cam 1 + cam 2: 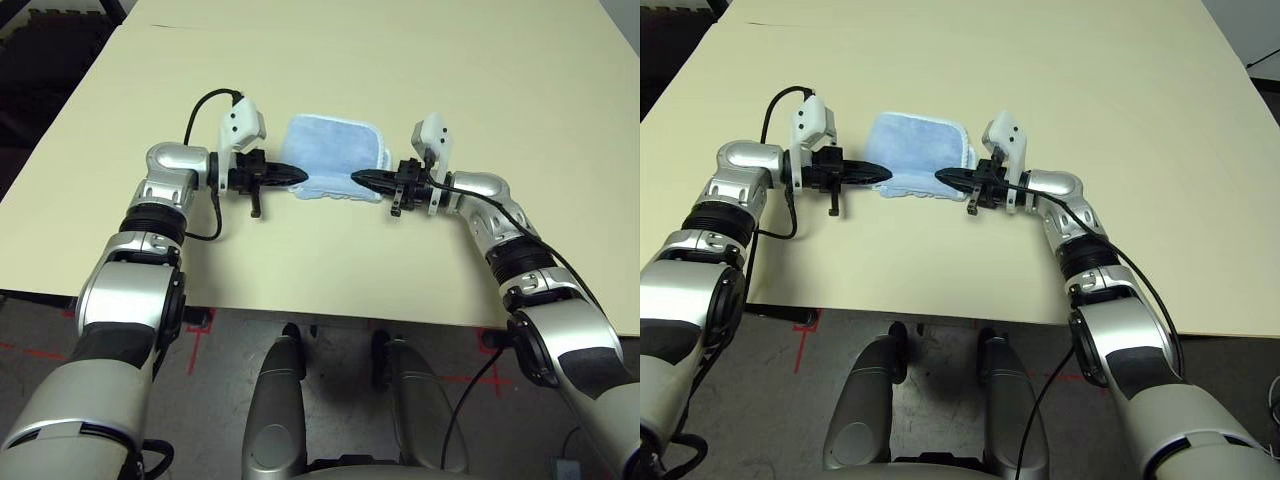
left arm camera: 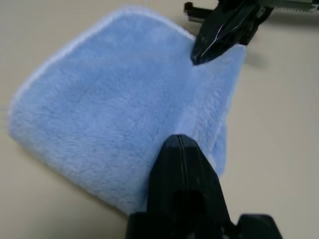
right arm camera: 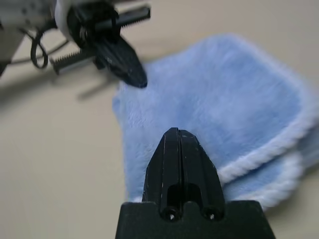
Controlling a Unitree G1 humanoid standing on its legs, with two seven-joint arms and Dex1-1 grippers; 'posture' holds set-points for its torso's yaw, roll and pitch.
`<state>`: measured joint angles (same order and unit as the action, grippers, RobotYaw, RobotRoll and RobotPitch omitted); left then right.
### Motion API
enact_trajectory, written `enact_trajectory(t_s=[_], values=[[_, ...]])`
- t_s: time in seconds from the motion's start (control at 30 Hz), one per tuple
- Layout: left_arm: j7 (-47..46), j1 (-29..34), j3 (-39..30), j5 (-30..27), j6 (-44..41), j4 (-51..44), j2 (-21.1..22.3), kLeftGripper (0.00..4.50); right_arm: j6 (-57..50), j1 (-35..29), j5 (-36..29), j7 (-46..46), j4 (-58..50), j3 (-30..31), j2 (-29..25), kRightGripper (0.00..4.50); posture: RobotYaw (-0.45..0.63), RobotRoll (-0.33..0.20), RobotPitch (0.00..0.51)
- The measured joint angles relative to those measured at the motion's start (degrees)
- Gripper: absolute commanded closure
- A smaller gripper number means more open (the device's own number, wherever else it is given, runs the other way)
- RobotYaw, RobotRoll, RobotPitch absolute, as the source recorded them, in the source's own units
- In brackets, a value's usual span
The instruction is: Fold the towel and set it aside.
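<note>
The towel (image 1: pixel 333 152) lies folded at the surface's (image 1: pixel 330 70) centre. The left end effector (image 1: pixel 290 176), at its 8 o'clock corner, and the right end effector (image 1: pixel 366 179), at 5 o'clock, are both closed on the towel. Pinch both layers evenly before sliding it aside.

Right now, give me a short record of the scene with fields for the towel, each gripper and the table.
towel: small light blue terry cloth towel, white stitched edging, lying folded on the table
left gripper: left gripper, black fingers pressed together, tips at the towel's near left edge
right gripper: right gripper, fingers pressed together, tips at the towel's near right edge
table: flat beige table
</note>
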<state>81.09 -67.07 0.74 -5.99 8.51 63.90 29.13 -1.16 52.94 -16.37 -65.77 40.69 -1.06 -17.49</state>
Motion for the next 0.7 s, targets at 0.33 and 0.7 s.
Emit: enact_trajectory(t_s=[0.33, 0.7], values=[[-12.99, -6.61, -4.11, -1.32, -3.28, 2.55, -5.43, 4.47, 1.05, 6.93, 1.14, 12.36, 3.57, -2.39, 4.81, 4.50, -0.01, 0.000, 0.274], [-24.69, -2.65, -2.60, 3.41, -3.74, 6.82, -6.52, 4.47, 5.98, 9.86, 8.98, 22.90, 18.99, 0.19, 8.42, 4.50, -0.02, 0.000, 0.279]])
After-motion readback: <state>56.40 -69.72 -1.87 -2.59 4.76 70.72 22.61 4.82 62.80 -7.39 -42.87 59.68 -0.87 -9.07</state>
